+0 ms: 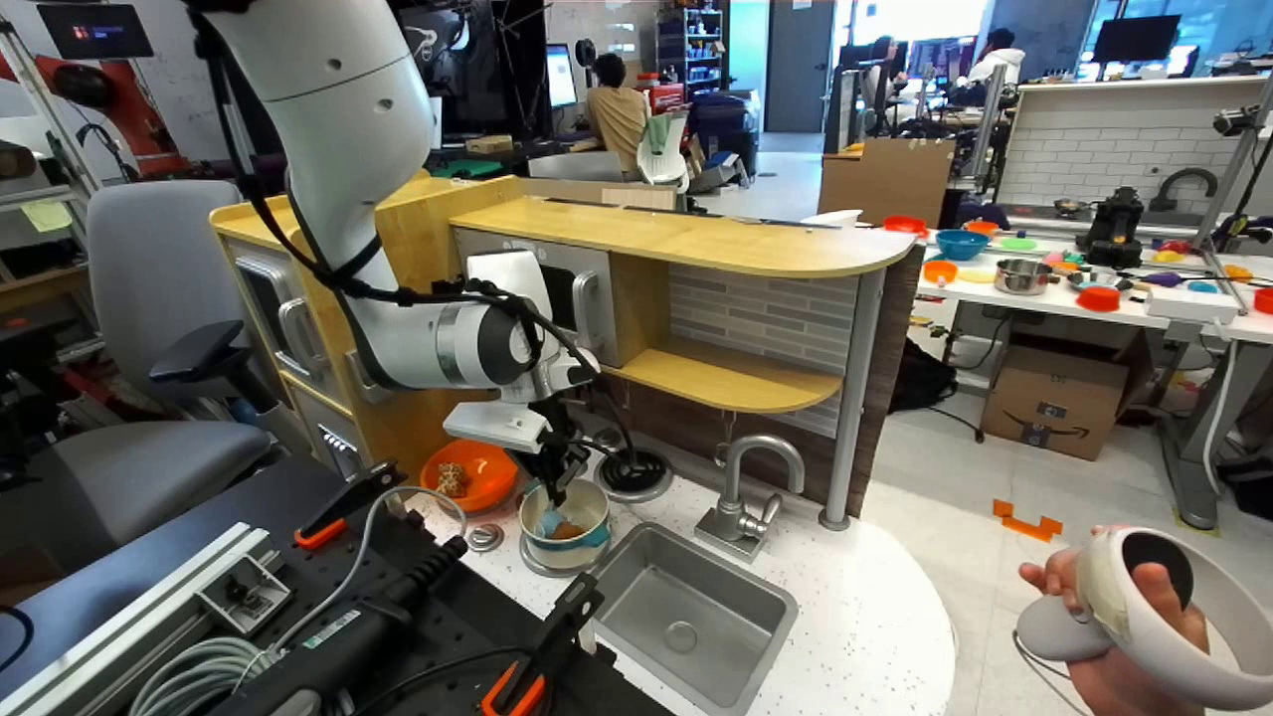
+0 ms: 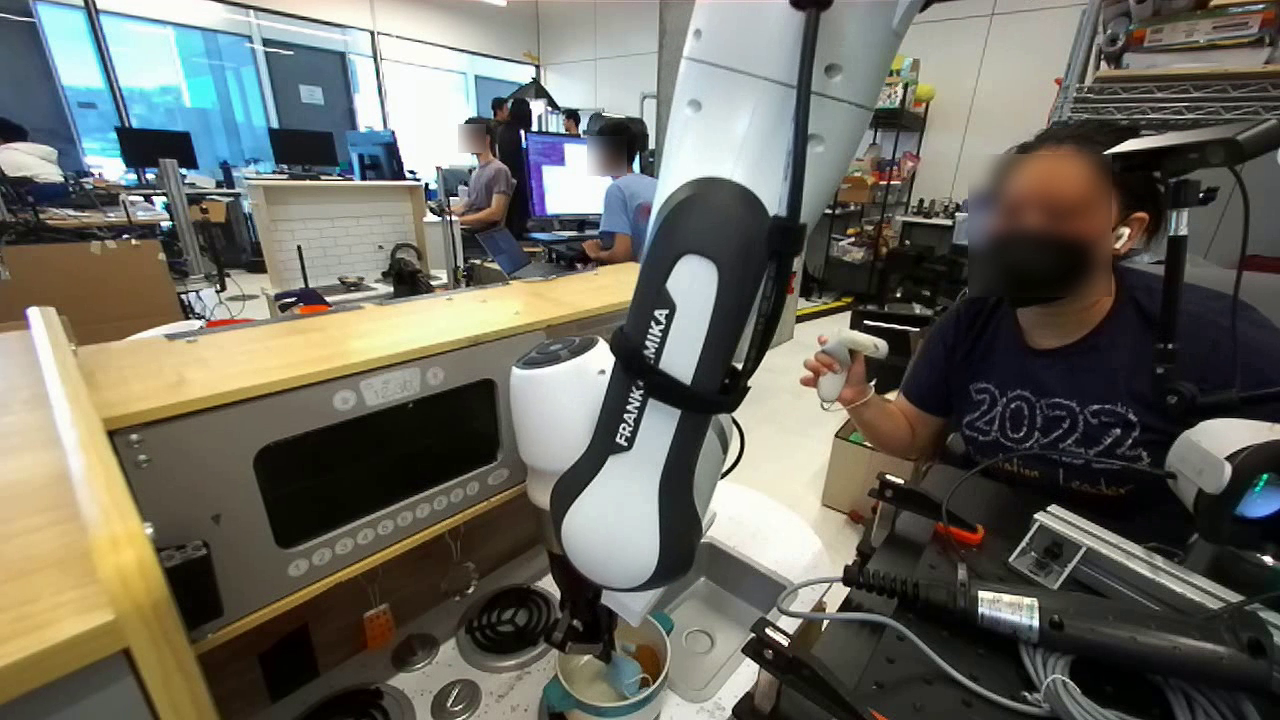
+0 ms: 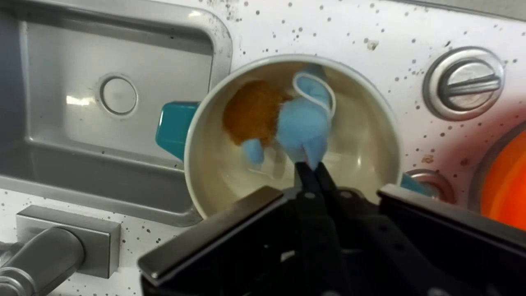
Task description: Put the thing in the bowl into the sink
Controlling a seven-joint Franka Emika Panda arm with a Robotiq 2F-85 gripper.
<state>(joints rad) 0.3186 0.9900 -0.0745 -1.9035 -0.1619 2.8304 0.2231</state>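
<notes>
Wrist view looks down into a cream pot (image 3: 361, 139) with teal handles (image 3: 176, 128), where a blue item (image 3: 303, 123) with a white loop (image 3: 333, 100) overlaps a fuzzy brown piece (image 3: 251, 113); whether the two are joined cannot be told. At the edge of that view only a slice of the orange bowl (image 3: 509, 185) shows. An exterior view takes in the bowl's inside, with the small orange-brown piece (image 1: 451, 480) resting there, its details too small to read. An exterior view also gives the full arch of the faucet (image 1: 734, 477), of which the wrist view has little beyond the base.

The claw (image 3: 312, 167) reaches down into the pot, closed nearly all the way and gripping the tapered end of the blue item.

The pot sits between the bowl and the grey sink (image 3: 144, 135), just beside the sink; the white speckled desk (image 1: 865, 607) also carries a black coil burner (image 1: 635, 471) and round metal knobs (image 3: 464, 84). A wooden shelf (image 1: 696, 234) runs above the desk, and an exterior view faces a grey oven panel (image 2: 200, 480) with a dark window (image 2: 375, 465). Nearby, a person (image 2: 1050, 390) in a black mask (image 2: 1035, 268) holds a pale controller (image 2: 850, 355).
</notes>
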